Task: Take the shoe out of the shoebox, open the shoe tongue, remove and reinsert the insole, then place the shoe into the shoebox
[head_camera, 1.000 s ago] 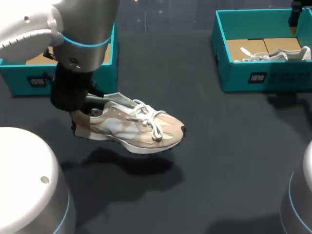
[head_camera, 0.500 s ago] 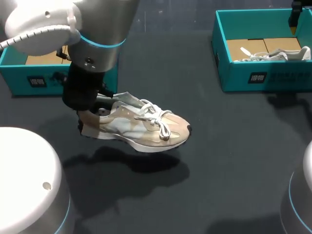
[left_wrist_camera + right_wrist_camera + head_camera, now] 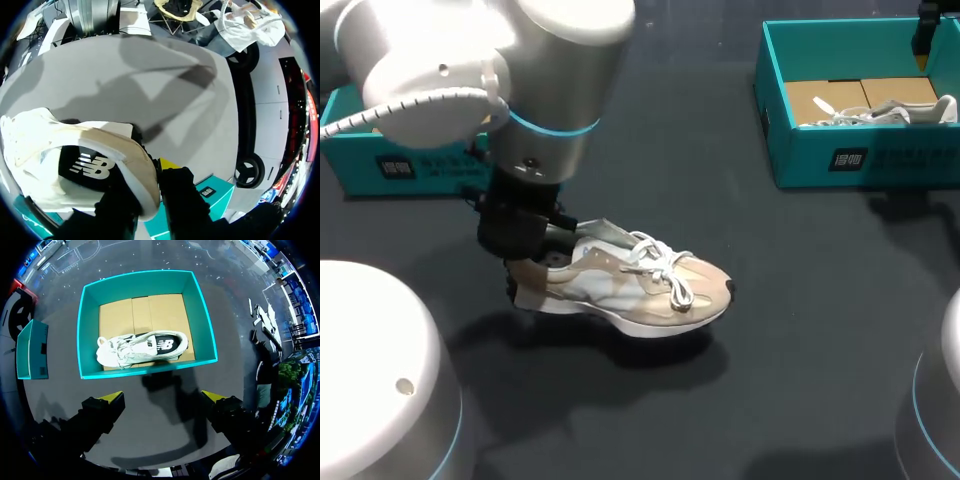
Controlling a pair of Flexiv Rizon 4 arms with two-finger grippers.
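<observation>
One shoe (image 3: 630,290) is seen low over the table (image 3: 800,330), near the left box (image 3: 420,165), carried by the left gripper (image 3: 525,262). Left wrist: the heel collar is clenched between the fingers (image 3: 169,165) — a thin pinch, so the shoe could be twisted loose. Right wrist: the right gripper (image 3: 162,400) is spread wide above a second shoe (image 3: 145,347), which is boxed.

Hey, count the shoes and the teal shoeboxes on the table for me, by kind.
Shoes: 2, the beige shoe in the left claw and the white shoe in the right shoebox.
Shoeboxes: 2, counting the left shoebox.
Total: 4.
</observation>
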